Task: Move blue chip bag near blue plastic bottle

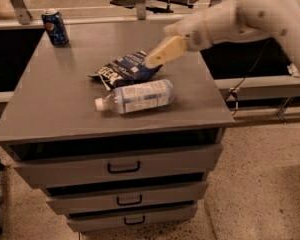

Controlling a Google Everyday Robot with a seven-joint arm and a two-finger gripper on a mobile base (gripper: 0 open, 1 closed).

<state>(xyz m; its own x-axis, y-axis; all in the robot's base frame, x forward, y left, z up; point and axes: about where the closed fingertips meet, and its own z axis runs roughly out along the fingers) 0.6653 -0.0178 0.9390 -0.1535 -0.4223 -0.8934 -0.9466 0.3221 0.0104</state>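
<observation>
The blue chip bag point(122, 70) lies crinkled on the grey table top point(60, 104), near the middle. The blue plastic bottle point(137, 97) lies on its side just in front of the bag, white cap pointing left, and the two nearly touch. My gripper point(154, 60) reaches in from the right on the white arm. Its tan tip sits at the bag's right end, over its upper edge. I cannot tell whether it touches the bag.
A dark blue soda can point(55, 27) stands upright at the table's far left corner. The table is a cabinet with three drawers point(124, 167) in front. A lower shelf edge point(262, 86) runs along the right side behind the arm.
</observation>
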